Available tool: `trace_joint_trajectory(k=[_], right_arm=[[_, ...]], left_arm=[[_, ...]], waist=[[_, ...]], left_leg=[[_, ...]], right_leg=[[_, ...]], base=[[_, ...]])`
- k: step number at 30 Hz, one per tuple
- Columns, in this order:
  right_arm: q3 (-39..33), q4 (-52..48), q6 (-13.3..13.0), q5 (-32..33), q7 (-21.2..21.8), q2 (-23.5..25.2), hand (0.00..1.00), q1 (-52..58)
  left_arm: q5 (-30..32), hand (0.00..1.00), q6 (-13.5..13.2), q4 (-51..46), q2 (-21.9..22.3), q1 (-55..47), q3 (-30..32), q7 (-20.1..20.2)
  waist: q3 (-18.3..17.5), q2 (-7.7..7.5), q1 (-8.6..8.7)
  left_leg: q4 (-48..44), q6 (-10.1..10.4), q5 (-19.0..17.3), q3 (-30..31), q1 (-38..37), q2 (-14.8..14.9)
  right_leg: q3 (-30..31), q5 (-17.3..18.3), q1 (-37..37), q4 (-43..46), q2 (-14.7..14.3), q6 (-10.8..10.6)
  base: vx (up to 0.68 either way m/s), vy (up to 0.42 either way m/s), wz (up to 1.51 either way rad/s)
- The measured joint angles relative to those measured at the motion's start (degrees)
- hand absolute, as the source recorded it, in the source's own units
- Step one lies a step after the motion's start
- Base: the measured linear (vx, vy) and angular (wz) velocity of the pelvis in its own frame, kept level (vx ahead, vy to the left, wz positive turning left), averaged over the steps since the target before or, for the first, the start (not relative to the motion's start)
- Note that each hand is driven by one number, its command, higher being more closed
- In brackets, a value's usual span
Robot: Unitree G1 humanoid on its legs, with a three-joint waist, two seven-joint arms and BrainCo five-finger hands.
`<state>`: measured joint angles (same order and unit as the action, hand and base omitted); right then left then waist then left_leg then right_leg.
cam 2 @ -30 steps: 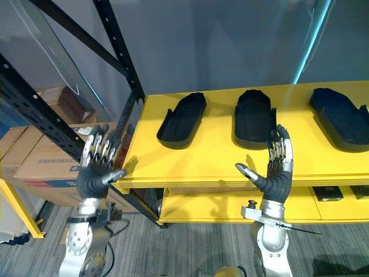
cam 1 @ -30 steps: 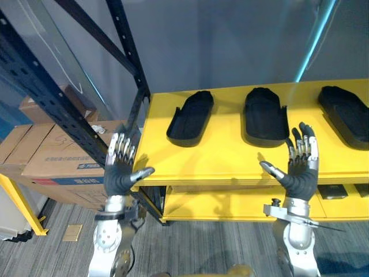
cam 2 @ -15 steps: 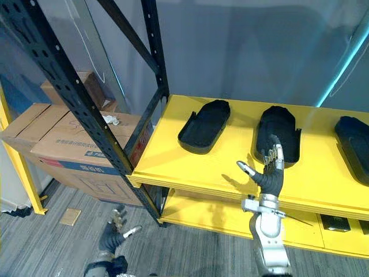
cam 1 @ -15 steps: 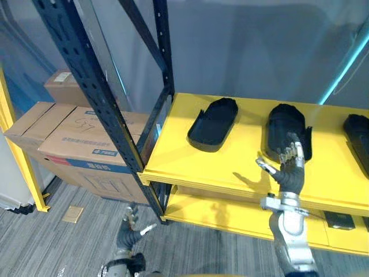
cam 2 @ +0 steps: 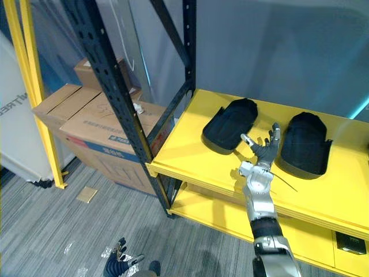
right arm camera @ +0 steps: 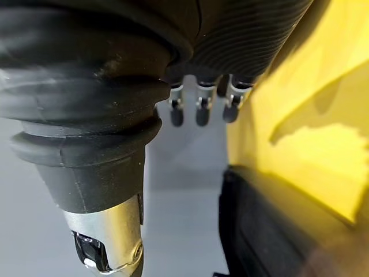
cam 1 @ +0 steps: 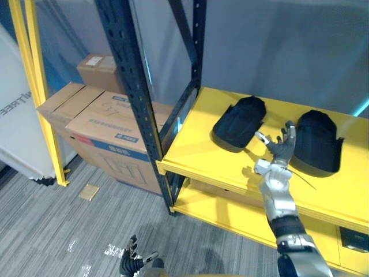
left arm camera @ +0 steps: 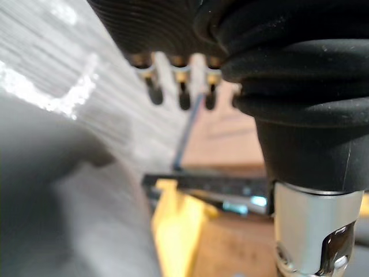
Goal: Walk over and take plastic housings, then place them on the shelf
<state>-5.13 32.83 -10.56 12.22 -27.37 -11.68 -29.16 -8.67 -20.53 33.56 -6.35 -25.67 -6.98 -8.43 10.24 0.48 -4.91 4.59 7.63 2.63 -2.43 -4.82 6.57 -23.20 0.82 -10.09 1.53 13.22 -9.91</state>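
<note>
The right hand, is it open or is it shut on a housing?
Open: the right hand shows straight, spread fingers and holds nothing; the black housings lie on the yellow shelf beside it.

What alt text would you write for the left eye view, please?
The right hand, open, is raised before two black plastic housings lying side by side on a yellow shelf. Cardboard boxes stand left of the dark rack upright; the left hand hangs low.

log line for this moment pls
right hand: open, empty, raised over shelf between left housing and right housing | left hand: open, empty, low at side | both housings on shelf
</note>
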Motion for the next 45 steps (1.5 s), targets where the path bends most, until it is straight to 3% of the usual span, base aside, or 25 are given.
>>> trace_joint_trajectory(k=[6, 11, 18, 23, 30, 39, 45], right_arm=[[-0.37, 4.61, 1.02, 0.39, 2.33, -2.64, 0.0, -5.52], [-0.91, 6.94, 3.65, 0.07, 2.32, -4.38, 0.0, -11.31], [-2.84, 11.39, 7.58, -0.03, -2.0, -5.71, 0.0, -17.12], [-4.41, 16.04, 12.3, 0.36, -4.66, -10.82, 0.0, -23.17], [-4.5, 17.57, 13.15, 0.38, -7.52, -13.24, 0.0, -27.45], [-0.67, 16.84, 13.22, -0.26, -0.56, -14.78, 0.0, -32.95], [2.22, 14.92, 13.59, -1.18, 2.66, -15.16, 0.0, -34.71]], left_arm=[[-0.58, 0.0, 0.55, 5.35, -0.04, 0.86, 2.51, 2.5], [-4.59, 0.0, 1.69, 5.9, 0.13, 1.38, 3.4, 3.83], [-5.98, 0.0, 1.73, 5.89, 0.5, 1.65, 3.45, 4.11], [-7.29, 0.0, 1.7, 7.31, 0.65, 4.67, 2.99, 4.86], [-8.96, 0.0, 0.37, 7.62, -0.21, 6.85, 1.09, 8.0], [-11.83, 0.0, 0.2, 4.58, -1.63, 9.46, -3.41, 9.83], [-13.97, 0.0, 2.07, 3.39, -2.22, 9.88, -4.61, 9.8]], waist=[[1.42, 0.33, -0.85], [3.75, 0.36, -1.07], [4.98, 0.48, -1.73], [8.51, 2.26, -2.35], [11.11, 2.98, -2.22], [15.67, 5.29, -1.96], [16.6, 5.88, -1.65]], left_leg=[[0.3, 0.02, 0.5, 0.45, 0.96, -0.16], [0.24, 0.04, 1.06, 1.37, 1.9, -0.39], [0.06, 0.2, 1.54, 1.99, 2.57, -0.6], [0.05, 0.14, 2.1, 1.78, 3.22, 0.17], [0.01, -0.03, 2.62, -0.36, 4.84, 0.69], [-2.57, -0.28, 1.66, -4.21, 5.53, 0.92], [-5.64, -0.39, 0.37, -4.51, 8.22, 1.02]], right_leg=[[-0.44, -1.15, 0.02, -1.27, -0.14, -0.07], [-1.39, -1.64, 0.09, -1.72, -0.13, -0.13], [-2.11, -1.69, 0.07, -1.87, -0.04, -0.12], [-1.46, -1.41, 1.97, 0.4, -0.27, 0.4], [1.44, -1.21, 6.45, 3.1, -0.14, 0.74], [6.28, -1.11, 10.62, 5.88, 0.25, 0.91], [7.39, -1.1, 13.07, 7.1, 0.42, 0.97]], base=[[-0.03, 0.0, 0.03], [-0.01, -0.005, 0.09], [0.0, -0.007, 0.06], [-0.06, -0.012, -0.03], [-0.05, 0.001, -0.16], [-0.03, 0.001, -0.24], [-0.03, 0.003, -0.05]])
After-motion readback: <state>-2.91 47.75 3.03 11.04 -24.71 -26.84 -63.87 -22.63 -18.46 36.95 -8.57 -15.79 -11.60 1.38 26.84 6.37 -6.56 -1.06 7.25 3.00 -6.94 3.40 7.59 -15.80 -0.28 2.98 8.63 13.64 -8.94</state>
